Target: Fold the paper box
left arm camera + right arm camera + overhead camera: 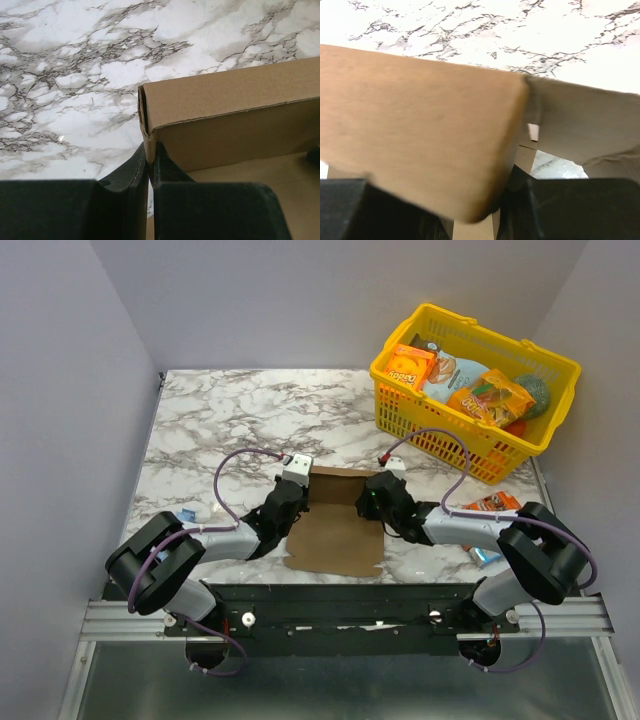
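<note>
Centrally, paper box (335, 530) on grey-veined marble table (230, 420) amid grey walls (300, 300), left hand tight on it and right hand opening.

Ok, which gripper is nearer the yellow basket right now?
Right. The right gripper is at the paper box's right side, toward the yellow basket; the left gripper is at the box's left side, with the box between it and the basket.

Marbled table (75, 75) fills the background as the left gripper (149, 152) pinches the far-left corner edge of the brown paper box (235, 115), its black fingers (131, 175) pressed together either side of the upright wall.
</note>
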